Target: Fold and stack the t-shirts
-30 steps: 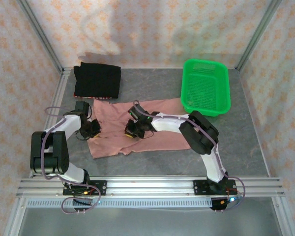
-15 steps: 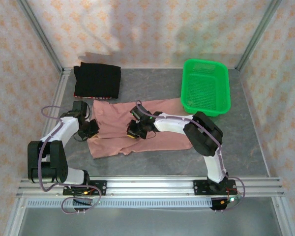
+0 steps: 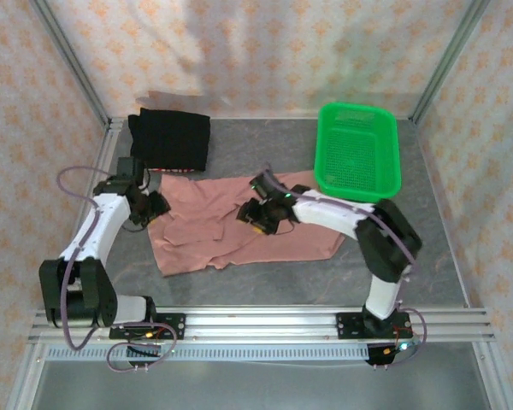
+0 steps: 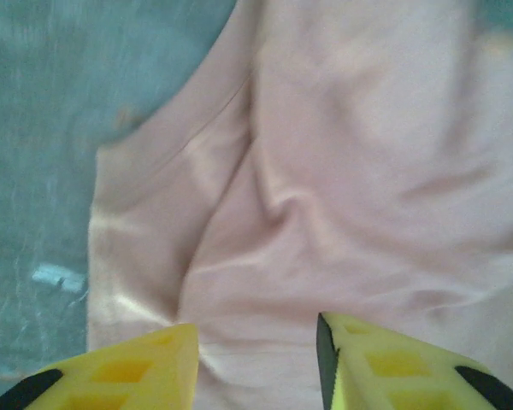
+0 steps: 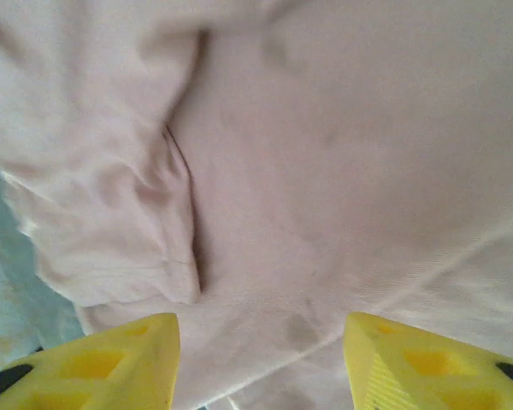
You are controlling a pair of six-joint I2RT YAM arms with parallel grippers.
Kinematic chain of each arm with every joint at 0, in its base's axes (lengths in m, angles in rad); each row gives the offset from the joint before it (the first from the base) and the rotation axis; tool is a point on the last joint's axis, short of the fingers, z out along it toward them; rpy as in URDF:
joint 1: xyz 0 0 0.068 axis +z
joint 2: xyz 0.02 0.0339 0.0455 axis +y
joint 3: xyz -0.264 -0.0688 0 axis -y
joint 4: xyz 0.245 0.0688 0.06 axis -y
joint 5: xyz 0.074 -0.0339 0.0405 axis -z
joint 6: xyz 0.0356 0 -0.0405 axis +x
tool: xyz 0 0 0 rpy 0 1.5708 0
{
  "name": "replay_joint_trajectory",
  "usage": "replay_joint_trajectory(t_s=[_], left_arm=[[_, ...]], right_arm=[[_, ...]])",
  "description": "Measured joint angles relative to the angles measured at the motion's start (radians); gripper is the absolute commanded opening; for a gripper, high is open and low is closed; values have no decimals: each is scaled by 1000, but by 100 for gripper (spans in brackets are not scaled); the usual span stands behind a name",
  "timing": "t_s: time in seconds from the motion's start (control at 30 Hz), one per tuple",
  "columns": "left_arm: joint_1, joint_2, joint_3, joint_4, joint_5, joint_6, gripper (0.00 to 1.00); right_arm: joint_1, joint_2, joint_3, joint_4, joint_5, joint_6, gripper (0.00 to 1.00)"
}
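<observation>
The left end effector (image 3: 155,205) hangs over the left edge of the pink t-shirt (image 3: 207,231). In the left wrist view its yellow fingers (image 4: 137,367) stand apart with nothing between them, and the left end effector (image 4: 256,342) looks down on wrinkled pink cloth (image 4: 342,171), with grey counter off to its left. Beyond this end effector, toward the far-left corner of the counter (image 3: 265,149), the black t-shirt (image 3: 169,141) lies folded flat. Its near edge sits just beside the pink one's far edge; whether they touch cannot be told.

The pink t-shirt lies spread and creased between the two end effectors and runs on past the right one.

The right end effector (image 3: 262,213) hovers over the middle of that shirt. From the right wrist view its yellow fingers (image 5: 111,359) are also parted and grip nothing, the right end effector (image 5: 261,342) just above a bunched fold of pink cloth (image 5: 342,171). To its right and farther back stands the green basket (image 3: 359,158), beside the shirt's far-right corner.
</observation>
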Motion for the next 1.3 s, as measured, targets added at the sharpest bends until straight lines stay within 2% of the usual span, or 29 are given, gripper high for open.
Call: replay_joint_trajectory(t_s=[0.17, 0.3, 0.5, 0.7, 0.8, 1.03, 1.3], left_arm=[[-96, 54, 134, 35, 12, -9, 45], [-153, 173, 180, 75, 15, -9, 45], [-157, 278, 220, 84, 4, -5, 45], [-157, 337, 240, 90, -1, 2, 45], [-157, 376, 237, 97, -12, 3, 45], [-127, 446, 229, 111, -53, 4, 45], [-66, 583, 248, 112, -99, 46, 42]], right_arm=[[-185, -53, 10, -37, 58, -95, 51], [-297, 79, 81, -47, 80, -145, 50], [-322, 314, 372, -61, 121, -163, 51], [-348, 514, 701, -200, 303, -124, 53], [-380, 577, 787, -271, 400, -105, 53], [-476, 594, 791, -357, 563, -98, 53], [-601, 566, 738, -375, 635, -183, 56]])
